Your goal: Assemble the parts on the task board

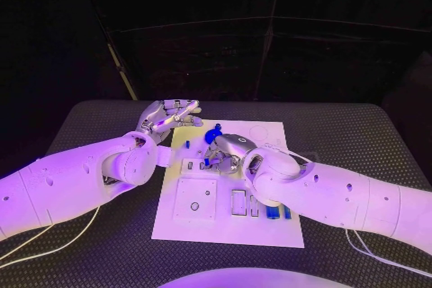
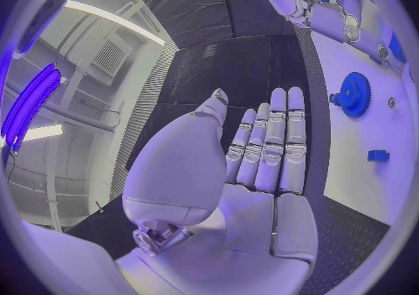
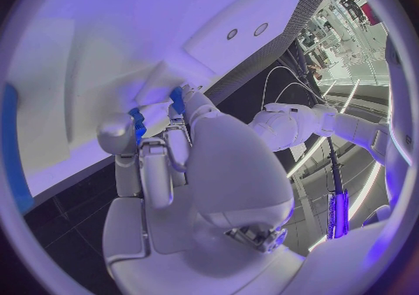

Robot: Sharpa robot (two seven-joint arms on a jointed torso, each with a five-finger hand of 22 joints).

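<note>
Honestly, these blue parts are looking like small hard plastic: light, stiff, a bit slick, so pinching them by the sides seems best. The right hand (image 1: 223,152) is hovering mid-board over the task board (image 1: 225,228) and pinching a small blue part (image 3: 138,124) between its fingertips. The left hand (image 1: 169,118) is sitting at the board's 11 o'clock corner, fingers stretched out flat, holding nothing. A blue gear (image 2: 355,94) is lying on the board near 12 o'clock, and more blue pieces (image 1: 273,211) are waiting around 5 o'clock.
</note>
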